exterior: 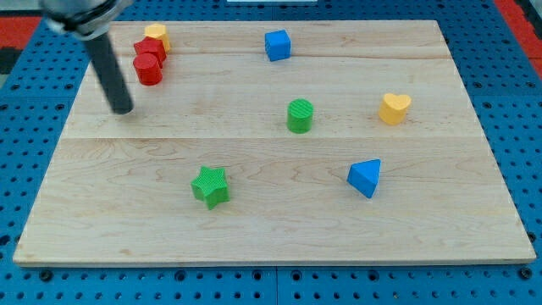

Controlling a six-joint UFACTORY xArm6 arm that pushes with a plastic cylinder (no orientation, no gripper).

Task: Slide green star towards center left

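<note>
The green star lies on the wooden board at the lower left of middle. My tip rests on the board at the upper left, well above and to the left of the star, not touching any block. The rod rises from it to the view's top left corner.
Two red blocks and a yellow block cluster at the top left, just right of my rod. A blue cube is at top middle, a green cylinder at centre, a yellow heart at right, a blue triangle at lower right.
</note>
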